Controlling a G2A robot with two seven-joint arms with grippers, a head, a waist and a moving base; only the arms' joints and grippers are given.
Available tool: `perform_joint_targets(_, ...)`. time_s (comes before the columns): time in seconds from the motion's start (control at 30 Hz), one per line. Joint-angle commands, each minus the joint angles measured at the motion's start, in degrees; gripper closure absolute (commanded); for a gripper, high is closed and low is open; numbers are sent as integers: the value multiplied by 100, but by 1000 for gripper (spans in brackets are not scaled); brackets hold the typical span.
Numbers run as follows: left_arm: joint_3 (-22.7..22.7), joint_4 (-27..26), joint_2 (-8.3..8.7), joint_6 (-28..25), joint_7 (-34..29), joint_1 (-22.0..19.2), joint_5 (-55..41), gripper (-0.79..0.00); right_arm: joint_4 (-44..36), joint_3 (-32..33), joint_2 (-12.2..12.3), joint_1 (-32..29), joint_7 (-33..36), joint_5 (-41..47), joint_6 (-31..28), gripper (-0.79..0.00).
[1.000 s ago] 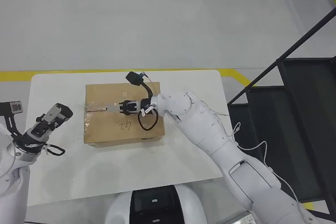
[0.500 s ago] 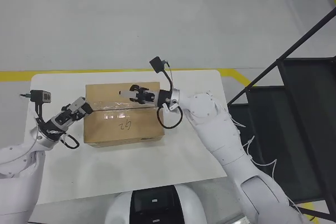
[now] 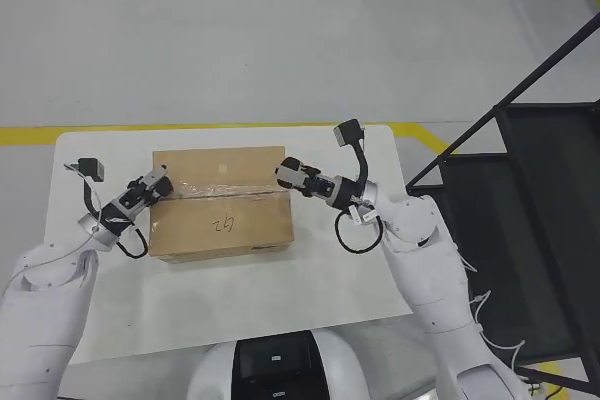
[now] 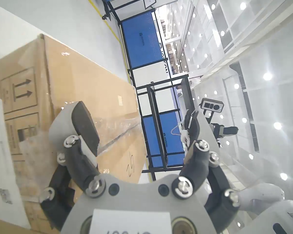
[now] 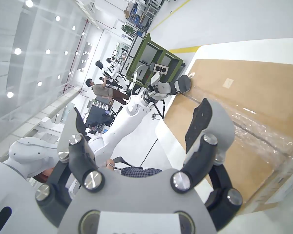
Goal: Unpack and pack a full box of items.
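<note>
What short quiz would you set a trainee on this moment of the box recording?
1. True or false: the cardboard box has its top flaps standing open.
2. Where is the left gripper? A) at one end of the clear tape seam on the box top; B) deep inside the box; C) clamped on a loose item.
3. Fill in: the left gripper and the right gripper both have their jaws ___.
Key: 1 false, the box is taped shut; 2 A; 3 open.
</note>
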Motion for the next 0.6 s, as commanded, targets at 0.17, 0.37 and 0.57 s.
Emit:
perform_joint_targets(0.17,-493,-453,87,-192,16,488,-83,-785,3,40,62,-32,-94,96,-138,-785)
perform_joint_targets(0.37,-936,-697,134,-269,386,920,-24,-785,-53,130,156,-19,-105,-662,61,-785)
perform_joint_targets(0.57,-1363,-792,158,-277,684,1256,-335,-785,-228,217,217,-303,-459,-931,115,-785)
